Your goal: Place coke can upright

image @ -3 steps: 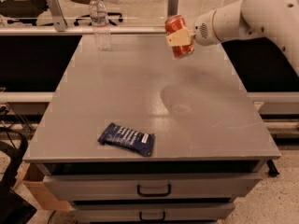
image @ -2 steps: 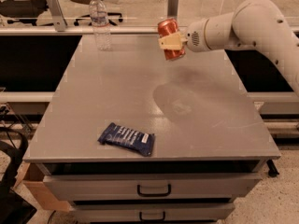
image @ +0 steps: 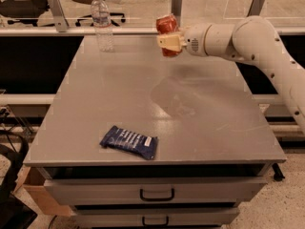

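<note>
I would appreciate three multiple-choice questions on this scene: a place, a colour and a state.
1. Where does the water bottle stand? A) far-left part of the table B) front edge C) in a drawer
2. What colour is the snack packet? A) yellow B) dark blue C) green
3. The coke can is: A) lying on the table B) standing by the packet C) held in the hand above the table's far side
Answers: 1 A, it stands by the far-left corner; 2 B, it is plainly dark blue; 3 C, the hand grips it in the air.

One coke can (image: 167, 23), bottle (image: 102, 25), packet (image: 128, 142), tool (image: 169, 41) above table (image: 224, 128)
</note>
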You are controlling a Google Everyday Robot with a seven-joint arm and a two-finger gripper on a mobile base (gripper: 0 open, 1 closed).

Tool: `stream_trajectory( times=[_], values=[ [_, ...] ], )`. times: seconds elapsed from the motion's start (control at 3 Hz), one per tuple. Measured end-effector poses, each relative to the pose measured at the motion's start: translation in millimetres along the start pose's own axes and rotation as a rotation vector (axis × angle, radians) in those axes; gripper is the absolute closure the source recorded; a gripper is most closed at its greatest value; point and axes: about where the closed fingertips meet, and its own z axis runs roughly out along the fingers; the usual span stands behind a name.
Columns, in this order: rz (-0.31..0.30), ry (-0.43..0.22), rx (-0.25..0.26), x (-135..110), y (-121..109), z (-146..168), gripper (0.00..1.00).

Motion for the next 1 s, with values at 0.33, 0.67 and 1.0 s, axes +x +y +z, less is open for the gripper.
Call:
stream_trajectory(
  times=[0.33,0.67,1.0],
  values=[
    [-0.102,-0.053,-0.045,-5.8,-17.6,13.1,1.0],
    [-0.178,-0.062,-0.1,-6.7,-30.3,27.7,1.0],
    [-0.226,-0.044,-0.117,-2.3,-36.6,32.4,1.0]
  ],
)
